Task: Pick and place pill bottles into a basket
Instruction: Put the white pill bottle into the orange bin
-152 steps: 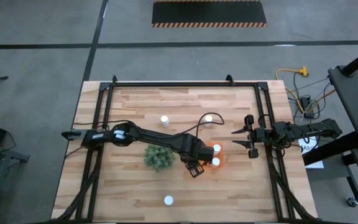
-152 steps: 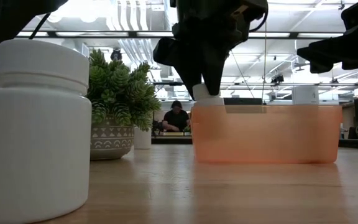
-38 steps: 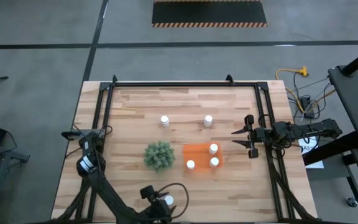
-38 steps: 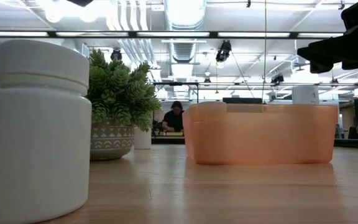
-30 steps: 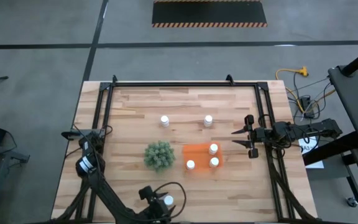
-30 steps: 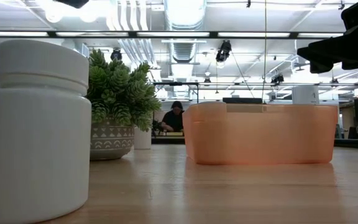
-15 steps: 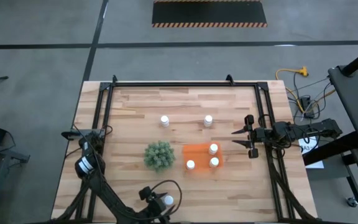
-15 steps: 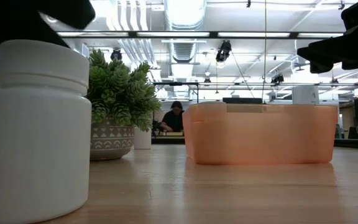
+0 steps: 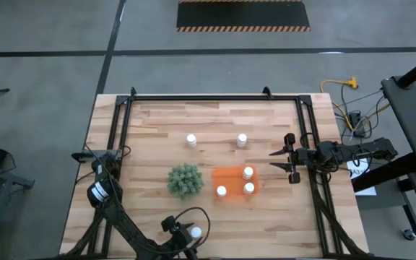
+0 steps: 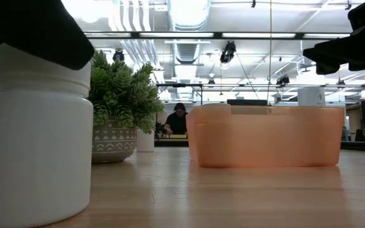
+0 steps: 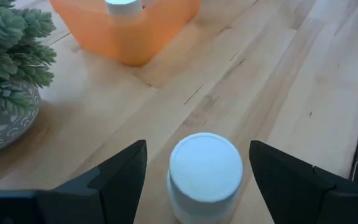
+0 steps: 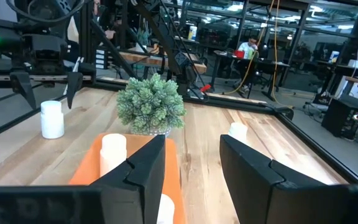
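Note:
A white pill bottle (image 11: 205, 168) stands upright on its base near the table's near edge; it also shows in the high view (image 9: 195, 232) and the low view (image 10: 37, 145). My left gripper (image 11: 197, 163) is open, one finger on either side of the bottle's cap, with a gap on both sides. The orange basket (image 9: 231, 179) holds three bottles. Two more bottles (image 9: 191, 140) (image 9: 242, 139) stand farther back. My right gripper (image 9: 289, 160) is open and empty at the table's right edge.
A green spiky plant in a patterned pot (image 9: 185, 180) stands just left of the basket, between the near bottle and the far ones. Black frame rails (image 9: 121, 144) run along the table's left, right and far sides.
My left gripper has come down over the bottle near the table's near edge; in the low view its dark finger has moved left from the basket to just over the cap. The bottle has stayed put.

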Tool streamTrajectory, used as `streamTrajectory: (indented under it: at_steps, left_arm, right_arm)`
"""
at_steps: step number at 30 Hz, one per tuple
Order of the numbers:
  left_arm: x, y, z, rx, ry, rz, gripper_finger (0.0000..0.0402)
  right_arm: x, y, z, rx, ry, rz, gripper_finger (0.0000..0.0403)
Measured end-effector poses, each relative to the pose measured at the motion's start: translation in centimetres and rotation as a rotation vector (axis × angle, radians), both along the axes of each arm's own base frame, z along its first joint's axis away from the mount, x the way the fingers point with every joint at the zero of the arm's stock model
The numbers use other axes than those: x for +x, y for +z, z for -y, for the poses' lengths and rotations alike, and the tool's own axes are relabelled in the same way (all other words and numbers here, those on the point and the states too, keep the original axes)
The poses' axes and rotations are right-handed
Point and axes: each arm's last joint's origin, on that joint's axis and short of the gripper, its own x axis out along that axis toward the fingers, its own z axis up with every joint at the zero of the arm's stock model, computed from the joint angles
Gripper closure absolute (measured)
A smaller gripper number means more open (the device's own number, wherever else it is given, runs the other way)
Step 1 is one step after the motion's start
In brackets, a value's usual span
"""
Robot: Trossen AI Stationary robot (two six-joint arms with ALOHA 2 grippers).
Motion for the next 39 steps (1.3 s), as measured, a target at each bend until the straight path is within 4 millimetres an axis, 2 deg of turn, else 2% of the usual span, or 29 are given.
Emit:
streamTrajectory:
  at_steps: [7, 25, 30, 37, 39]
  left_arm:
    - [0.32, -0.26, -0.28, -0.058, -0.004, -0.077, 0.0136]
    - [0.39, -0.31, -0.41, -0.049, -0.003, -0.081, 0.0139]
    - [0.55, -0.30, -0.58, -0.047, 0.001, -0.083, 0.0172]
    - [0.82, -0.22, -0.79, -0.035, -0.001, -0.083, 0.0255]
    - [0.97, -0.14, -0.91, -0.028, -0.004, -0.088, 0.0260]
  right_arm:
    - [0.00, 0.00, 0.00, 0.000, 0.000, 0.000, 0.0261]
    - [0.00, 0.00, 0.00, 0.000, 0.000, 0.000, 0.0261]
    - [0.00, 0.00, 0.00, 0.001, 0.000, 0.000, 0.0261]
    - [0.00, 0.00, 0.00, -0.001, 0.000, 0.000, 0.0261]
    - [0.00, 0.00, 0.00, 0.001, 0.000, 0.000, 0.0261]
